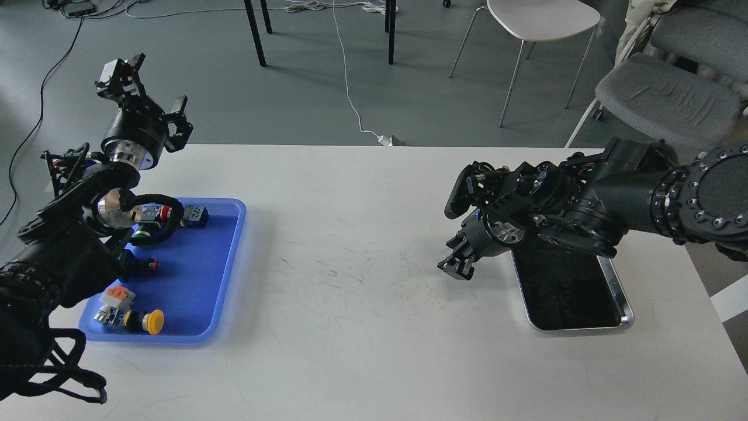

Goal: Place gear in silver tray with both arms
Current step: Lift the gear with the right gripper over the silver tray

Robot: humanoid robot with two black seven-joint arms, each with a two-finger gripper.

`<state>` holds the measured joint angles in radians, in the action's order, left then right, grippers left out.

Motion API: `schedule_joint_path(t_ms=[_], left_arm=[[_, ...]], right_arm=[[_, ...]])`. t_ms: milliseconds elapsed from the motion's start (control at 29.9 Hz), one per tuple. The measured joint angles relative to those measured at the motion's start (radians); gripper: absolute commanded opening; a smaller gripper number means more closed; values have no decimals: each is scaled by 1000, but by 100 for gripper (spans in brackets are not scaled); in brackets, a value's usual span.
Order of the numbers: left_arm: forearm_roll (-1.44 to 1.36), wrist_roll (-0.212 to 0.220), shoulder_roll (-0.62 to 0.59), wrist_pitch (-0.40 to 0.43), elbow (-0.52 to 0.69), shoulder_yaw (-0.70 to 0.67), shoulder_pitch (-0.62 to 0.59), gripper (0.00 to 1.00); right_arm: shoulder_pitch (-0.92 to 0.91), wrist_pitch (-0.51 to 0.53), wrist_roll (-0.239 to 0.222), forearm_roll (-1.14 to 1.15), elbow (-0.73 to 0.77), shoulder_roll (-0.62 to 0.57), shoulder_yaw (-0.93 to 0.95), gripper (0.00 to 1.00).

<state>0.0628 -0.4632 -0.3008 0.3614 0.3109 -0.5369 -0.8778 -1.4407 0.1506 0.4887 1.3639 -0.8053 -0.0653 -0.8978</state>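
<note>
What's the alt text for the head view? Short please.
Two black robot arms reach over a white table: the left gripper is raised, open and empty, above a blue tray of small parts, and the right gripper hangs beside a silver tray that looks empty. Chairs stand on the grey floor behind.

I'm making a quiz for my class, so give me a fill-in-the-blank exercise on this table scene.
1. The small parts lie in the ____ tray.
2. The silver tray sits under the ____ arm.
3. The yellow-capped button is at that tray's ____ end.

Missing words: blue; right; near
</note>
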Motion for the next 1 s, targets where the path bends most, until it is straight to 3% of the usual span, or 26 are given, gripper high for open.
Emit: schedule_joint_path(t_ms=[635,769,836,1003], left_arm=[[0,0,1,1,-17,0,7,99],[0,0,2,1,-18,0,8,99],[0,0,3,1,-18,0,8,99],[0,0,1,1,-19,0,8,99]], right_arm=[[-14,5,0,0,-14,13,-26,43],[-14,6,0,0,-16,19,-29,38],[-14,6,0,0,-17,23,-29,31],[-14,7,0,8,-16,28,-32,29]])
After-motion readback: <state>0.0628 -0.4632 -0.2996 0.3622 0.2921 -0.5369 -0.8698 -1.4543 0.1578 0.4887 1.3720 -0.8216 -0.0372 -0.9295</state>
